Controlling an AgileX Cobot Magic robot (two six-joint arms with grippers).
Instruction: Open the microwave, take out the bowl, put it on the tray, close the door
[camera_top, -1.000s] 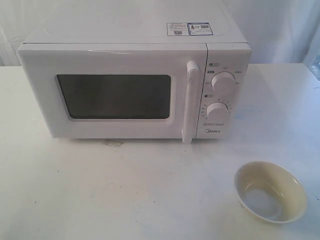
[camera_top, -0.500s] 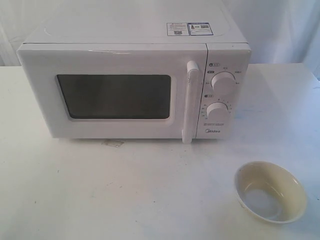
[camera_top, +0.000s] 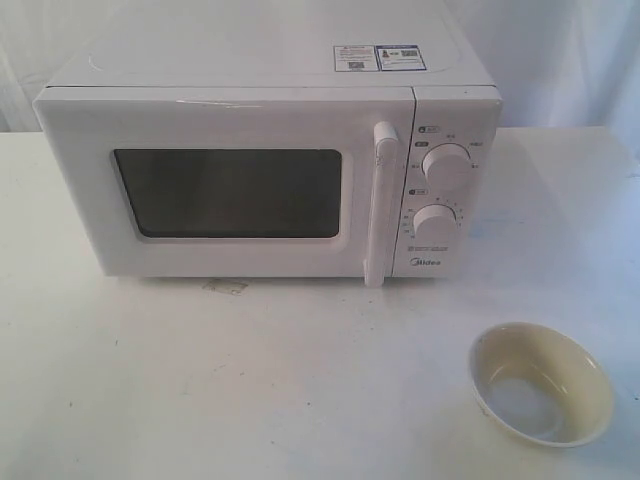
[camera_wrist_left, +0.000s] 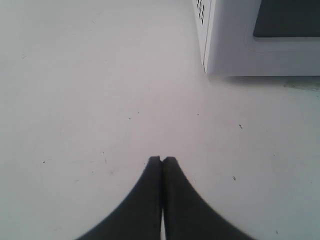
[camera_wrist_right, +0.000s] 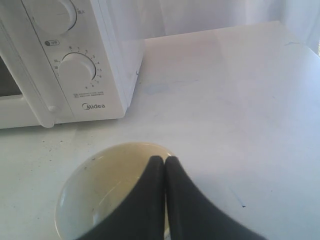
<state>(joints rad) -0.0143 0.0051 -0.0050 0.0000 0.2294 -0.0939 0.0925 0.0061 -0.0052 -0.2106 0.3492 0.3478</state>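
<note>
A boxy white countertop microwave (camera_top: 270, 60) stands toward the back of a pale, scuffed white table (camera_top: 250, 380), with two printed stickers (camera_top: 380, 57) on its top near the right front edge. Its wide white door (camera_top: 80, 190) is shut flush with the front, and the dark rounded-rectangle window (camera_top: 228, 193) shows nothing legible of the inside. A vertical white bar handle (camera_top: 379, 205) runs down the door's right edge, just beside the control panel. There two round white knobs sit one above the other, the upper knob (camera_top: 445, 165) and the lower knob (camera_top: 436, 222), over a small grey brand logo (camera_top: 427, 264). The small round shallow cream-yellow bowl (camera_top: 541, 382), with a paler whitish bottom, sits upright on the table in front of the microwave and off to its right, apart from it. The left gripper (camera_wrist_left: 161, 159) has its two dark fingers pressed together tip to tip with nothing between them, over bare table near the microwave's left front corner. The right gripper (camera_wrist_right: 164, 159) is likewise clenched on nothing. Its dark fingers meet in the air short of the bowl, only overlapping its right rim in the wrist view.
</note>
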